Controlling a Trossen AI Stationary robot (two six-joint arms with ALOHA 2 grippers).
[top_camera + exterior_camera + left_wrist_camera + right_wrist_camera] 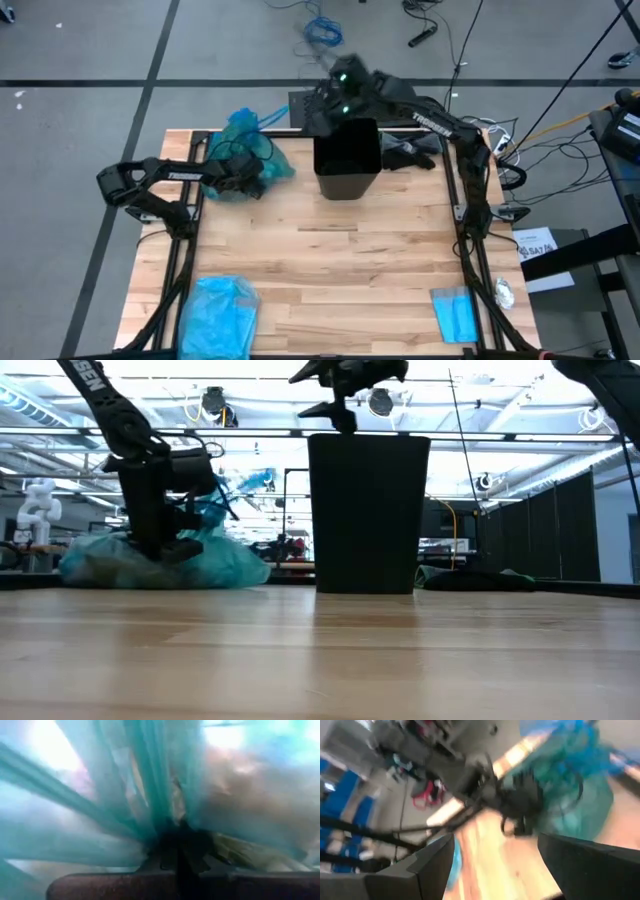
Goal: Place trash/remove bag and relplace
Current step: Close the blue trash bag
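Bright ceiling lights (380,402) glare behind the bin (368,510), leaving it a dark silhouette. The counter (340,260) is evenly lit with soft shadows. The right wrist view is smeared with motion blur; the left wrist view is hazy, out of focus.

A robotics lab — floor cables (325,30), ceiling strip lights (520,435), a white robot (38,500).

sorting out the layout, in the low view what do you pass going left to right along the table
crinkly translucent teal-green plastic bag with the left gripper shut on it → tall black plastic bin, the open right gripper above its rim → low dark heap on the table's far right
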